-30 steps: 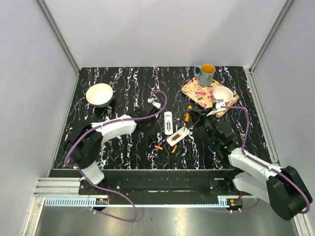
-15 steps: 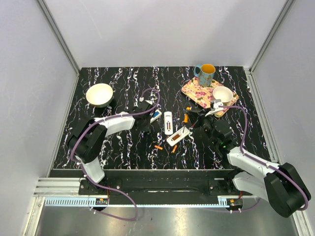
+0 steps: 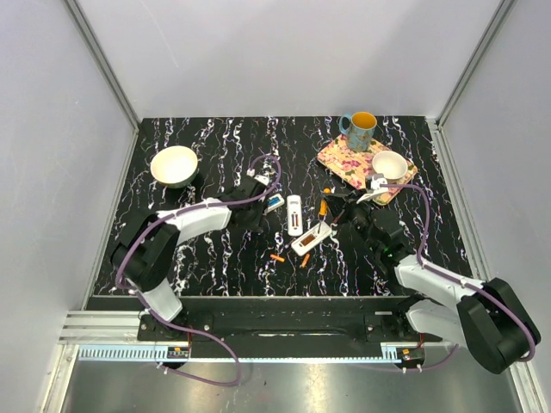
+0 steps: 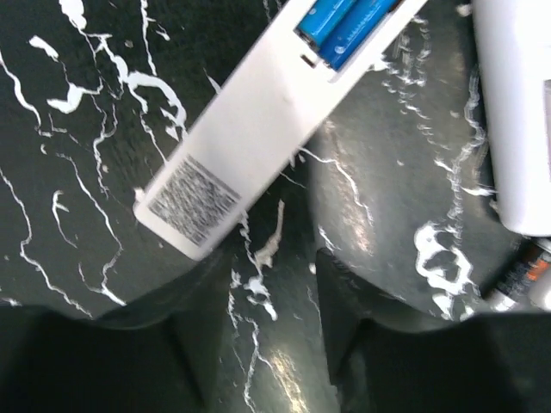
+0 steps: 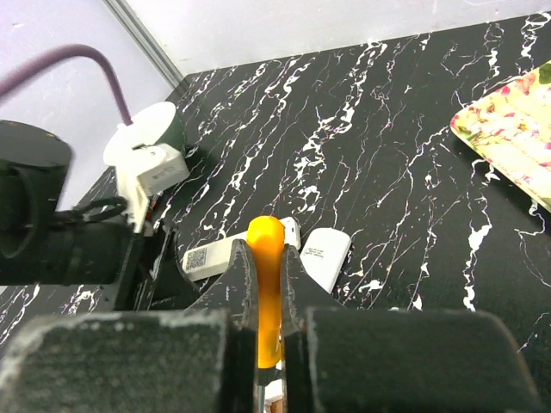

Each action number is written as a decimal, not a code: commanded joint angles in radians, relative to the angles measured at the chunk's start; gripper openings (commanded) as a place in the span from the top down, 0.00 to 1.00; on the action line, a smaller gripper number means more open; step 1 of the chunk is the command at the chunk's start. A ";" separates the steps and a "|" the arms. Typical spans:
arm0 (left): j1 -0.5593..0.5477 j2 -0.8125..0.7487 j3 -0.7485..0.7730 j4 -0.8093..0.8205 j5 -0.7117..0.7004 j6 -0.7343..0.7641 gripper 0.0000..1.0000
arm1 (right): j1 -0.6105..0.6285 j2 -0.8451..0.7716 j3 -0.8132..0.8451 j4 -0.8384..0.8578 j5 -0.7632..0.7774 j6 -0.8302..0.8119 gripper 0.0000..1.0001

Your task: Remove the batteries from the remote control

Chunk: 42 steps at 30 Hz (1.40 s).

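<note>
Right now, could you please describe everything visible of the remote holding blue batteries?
The remote is a slim white plastic bar lying back-up and diagonal on the table. Its cover is off: two blue batteries sit side by side in the bay. A printed label marks its near end. The left end effector hangs open just behind it, apparently not touching.

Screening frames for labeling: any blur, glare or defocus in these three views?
Top external: even light, sharp, though the loose batteries are tiny. Left wrist: slight softness, glossy sheen on the table, left gripper dark and underexposed. Right wrist: right gripper and the orange-handled screwdriver it clamps are defocused up close; background crisp.
</note>
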 commanded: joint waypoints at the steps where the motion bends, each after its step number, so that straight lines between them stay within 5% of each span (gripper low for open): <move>1: -0.011 -0.139 -0.011 0.090 0.021 0.114 0.37 | 0.000 0.023 0.024 0.078 -0.010 0.010 1.00; 2: -0.011 -0.147 -0.005 0.094 0.015 0.131 0.21 | 0.001 0.025 0.027 0.081 -0.010 0.011 1.00; 5: -0.011 -0.136 0.030 0.088 -0.019 0.197 0.04 | 0.001 0.037 0.030 0.084 -0.010 0.010 1.00; 17: 0.023 0.189 0.255 0.024 0.055 0.417 0.05 | 0.001 -0.012 0.015 0.055 -0.001 -0.010 1.00; 21: 0.047 0.240 0.285 0.016 0.118 0.397 0.17 | 0.001 -0.037 0.006 0.041 0.011 -0.019 1.00; 26: 0.050 0.231 0.245 0.011 0.190 0.377 0.54 | 0.000 -0.026 0.009 0.038 0.003 -0.022 1.00; 29: 0.049 0.192 0.190 0.015 0.213 0.354 0.65 | 0.000 -0.011 0.010 0.053 -0.010 -0.016 1.00; 42: -0.085 -0.003 -0.022 0.031 0.237 0.253 0.71 | 0.001 0.060 0.015 0.108 -0.060 0.027 1.00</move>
